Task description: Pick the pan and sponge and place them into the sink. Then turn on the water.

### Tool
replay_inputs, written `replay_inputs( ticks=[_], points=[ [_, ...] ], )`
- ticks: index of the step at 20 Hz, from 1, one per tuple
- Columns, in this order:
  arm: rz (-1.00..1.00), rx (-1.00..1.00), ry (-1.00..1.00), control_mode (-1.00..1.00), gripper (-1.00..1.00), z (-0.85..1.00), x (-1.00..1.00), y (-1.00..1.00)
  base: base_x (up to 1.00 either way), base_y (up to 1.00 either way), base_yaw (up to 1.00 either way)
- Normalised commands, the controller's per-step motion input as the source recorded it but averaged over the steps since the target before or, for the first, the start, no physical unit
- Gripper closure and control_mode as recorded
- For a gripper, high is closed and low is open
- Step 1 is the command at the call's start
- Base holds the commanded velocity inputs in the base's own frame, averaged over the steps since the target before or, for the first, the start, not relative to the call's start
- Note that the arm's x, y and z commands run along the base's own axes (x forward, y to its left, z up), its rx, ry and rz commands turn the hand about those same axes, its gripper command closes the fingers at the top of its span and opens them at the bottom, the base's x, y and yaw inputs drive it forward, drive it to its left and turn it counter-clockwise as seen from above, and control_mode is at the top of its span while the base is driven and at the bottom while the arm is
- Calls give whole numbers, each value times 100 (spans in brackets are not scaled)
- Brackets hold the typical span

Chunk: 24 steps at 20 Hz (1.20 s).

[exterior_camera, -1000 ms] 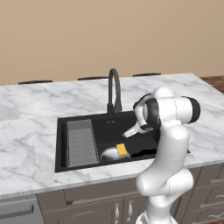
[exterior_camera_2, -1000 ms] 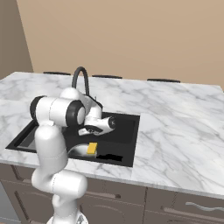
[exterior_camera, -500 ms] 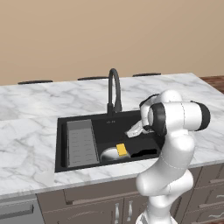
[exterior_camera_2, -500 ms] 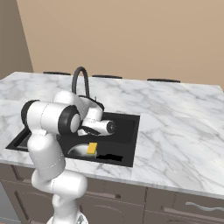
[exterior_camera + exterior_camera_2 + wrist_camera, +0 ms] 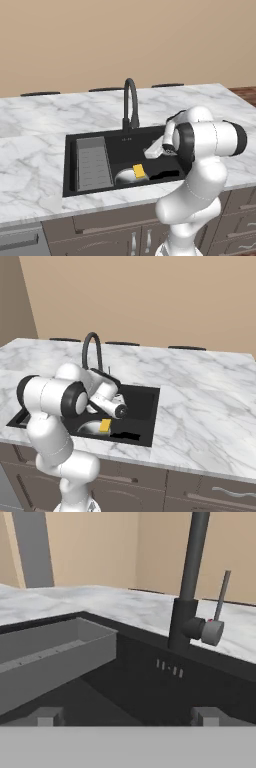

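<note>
The black sink (image 5: 107,138) holds the silver-grey pan (image 5: 126,176) at its front, with the yellow sponge (image 5: 139,171) lying on the pan's right side. Both appear again as the pan (image 5: 89,428) and the sponge (image 5: 105,425). My gripper (image 5: 151,151) hangs low inside the basin, right of the sponge and apart from it, and is also seen from the other side (image 5: 121,412). In the hand view my gripper (image 5: 127,717) is open, its fingertips (image 5: 48,716) wide apart with nothing between them, facing the faucet base (image 5: 182,623) and its lever (image 5: 222,594). No water runs.
A grey ribbed tray (image 5: 94,163) fills the sink's left part and shows close on the left as a tray (image 5: 55,654). The tall black gooseneck faucet (image 5: 131,102) rises behind the basin. Marble counter (image 5: 35,165) surrounds the sink.
The arm's elbow has swung toward the right and the hand has sunk lower into the basin, turned toward the faucet. The jaws stayed open. Pan and sponge have not moved.
</note>
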Motion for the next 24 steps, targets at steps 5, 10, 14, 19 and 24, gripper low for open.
replay_inputs(
  ticks=[5, 10, 14, 19, 24],
  points=[
    [-4, 8, -12, -100, -100, 9, -4, -13, 0, 0, 0],
    [-1, 18, -6, -100, -100, 11, -3, -26, 0, 0, 0],
    [-1, 16, -7, -100, -100, 10, 0, -16, 0, 0, 0],
    [-7, 7, -8, -100, -100, 10, 3, -2, 0, 0, 0],
    [-9, 0, -4, -100, -100, 6, 6, 4, 0, 0, 0]
  ],
)
